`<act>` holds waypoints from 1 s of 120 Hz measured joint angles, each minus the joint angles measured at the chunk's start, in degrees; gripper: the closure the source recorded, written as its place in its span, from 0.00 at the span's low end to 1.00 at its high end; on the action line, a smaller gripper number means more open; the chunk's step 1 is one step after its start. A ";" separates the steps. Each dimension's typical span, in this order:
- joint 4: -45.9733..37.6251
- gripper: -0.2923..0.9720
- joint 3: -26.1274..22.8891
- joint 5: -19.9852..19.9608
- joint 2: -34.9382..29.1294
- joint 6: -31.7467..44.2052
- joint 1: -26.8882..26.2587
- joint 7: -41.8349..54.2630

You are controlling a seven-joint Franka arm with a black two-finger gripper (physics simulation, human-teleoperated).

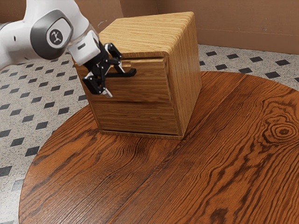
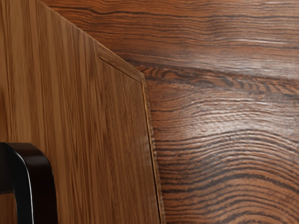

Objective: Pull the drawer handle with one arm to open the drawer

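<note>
- The round dark-wood table [image 1: 210,163] spreads beneath and well beyond the jaws. In the wrist view its grain [image 2: 224,140] runs past the cabinet's edge.
- The tiled floor [image 1: 37,102], pale with small black diamonds, lies behind and below the jaws, off the table's rim.
- The light-wood cabinet [image 1: 187,70] stands upright on the table, with its front face turned toward the jaws.
- The white arm [image 1: 46,32] comes in from the exterior view's upper left and ends at the cabinet's front.
- The lower drawer front [image 1: 135,116] sits under the jaws, flush in the cabinet's face.
- The top drawer [image 1: 145,84] is directly ahead of the jaws. A dark seam runs along its upper edge, and its front appears to stand a little proud of the cabinet, though not by much. In the wrist view its panel [image 2: 93,163] is close ahead of the hand, outlined by a thin seam.
- The black gripper [image 1: 110,71] is at the near end of the top drawer's front. Its jaws are spread wide, one above and one below the handle, and neither visibly presses on it.
- The black handle [image 1: 127,72] is a slim bar on the top drawer's front. One end lies between the jaws and the rest reaches past them toward the exterior view's right. In the wrist view its curved end [image 2: 32,182] is just beside the hand.
</note>
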 joint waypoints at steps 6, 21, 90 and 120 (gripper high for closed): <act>-0.62 0.23 0.16 -0.07 -0.49 -0.07 -0.03 -0.03; -2.19 0.25 0.41 -0.24 -1.94 -0.15 0.05 -0.11; -12.13 0.25 1.79 -3.11 -11.26 1.06 0.83 -0.12; -16.66 0.22 2.04 -4.41 -14.23 2.22 1.11 -0.01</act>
